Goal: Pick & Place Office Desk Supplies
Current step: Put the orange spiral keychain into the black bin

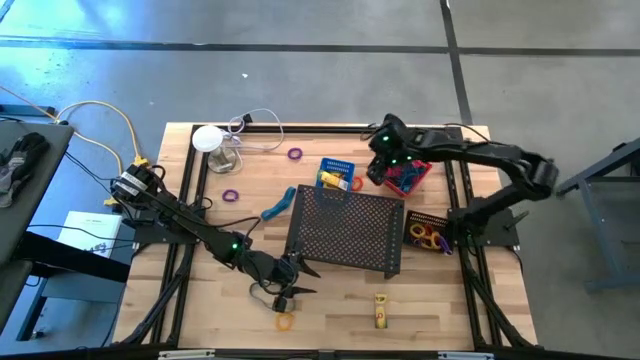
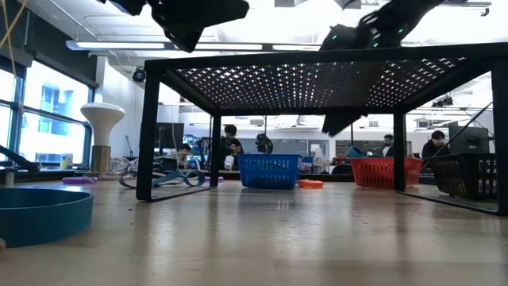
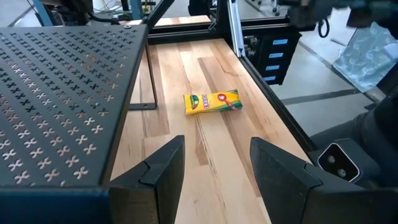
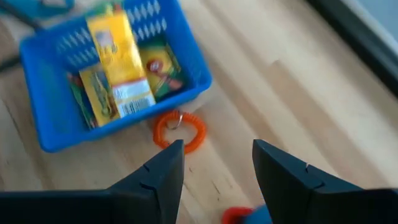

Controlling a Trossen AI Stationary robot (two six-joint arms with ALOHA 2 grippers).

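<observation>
So the right gripper (image 4: 214,165) is hanging over the far side of the bench (image 1: 340,315), between the blue basket (image 1: 336,168) and the red basket (image 1: 412,176), fingers spread with nothing between them. Right under it there's an orange coil ring (image 4: 180,131) lying on the wood, just touching the blue basket's wall. That basket has yellow crayon boxes (image 4: 119,65) piled in it, one tilted up on top of the others.

The left gripper (image 3: 214,171) is held well up by the near left corner of the black mesh stand (image 1: 345,232), also spread wide and holding nothing. It looks toward a yellow crayon box (image 3: 212,102) lying flat on the bench, out in the open near the front edge.

Other loose stuff: an orange ring (image 1: 286,321) near the left gripper, purple rings (image 1: 231,195) on the left half, and a dark basket (image 1: 428,232) on the right with what look like coloured loops in it, hard to tell exactly.
</observation>
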